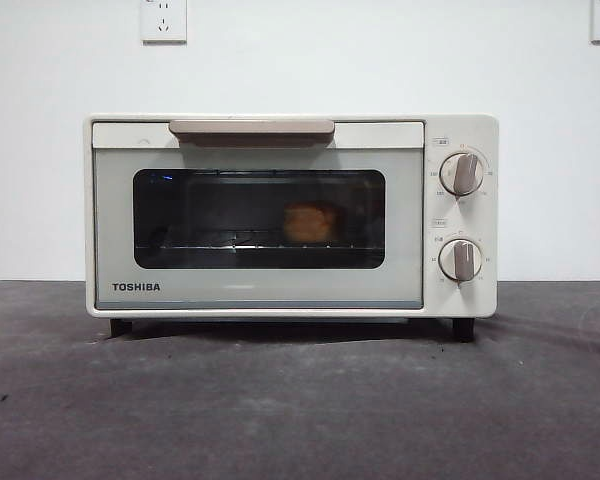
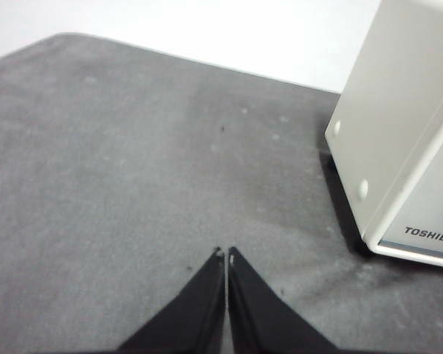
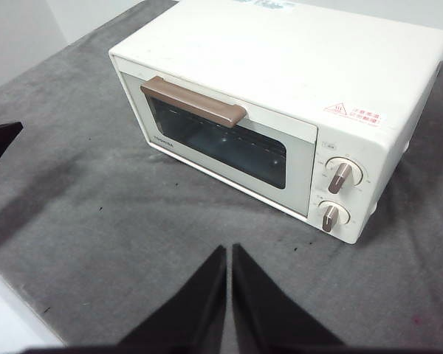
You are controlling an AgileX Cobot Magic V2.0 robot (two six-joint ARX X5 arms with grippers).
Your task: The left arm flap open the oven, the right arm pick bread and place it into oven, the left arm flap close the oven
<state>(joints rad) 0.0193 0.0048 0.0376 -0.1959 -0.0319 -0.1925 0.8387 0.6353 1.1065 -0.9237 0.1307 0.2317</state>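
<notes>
Oven (image 1: 280, 290) door closed, bread (image 1: 310, 222) inside, frame center; left gripper (image 2: 226, 254) and right gripper (image 3: 229, 249) both pressed together, holding nothing.

A dark grey felt-covered table (image 1: 300, 400) carries the cream oven (image 1: 460, 135) on short black feet.

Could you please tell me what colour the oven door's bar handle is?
The cream-white toaster oven's bar handle is beige-brown, clearest in the right wrist view.
</notes>
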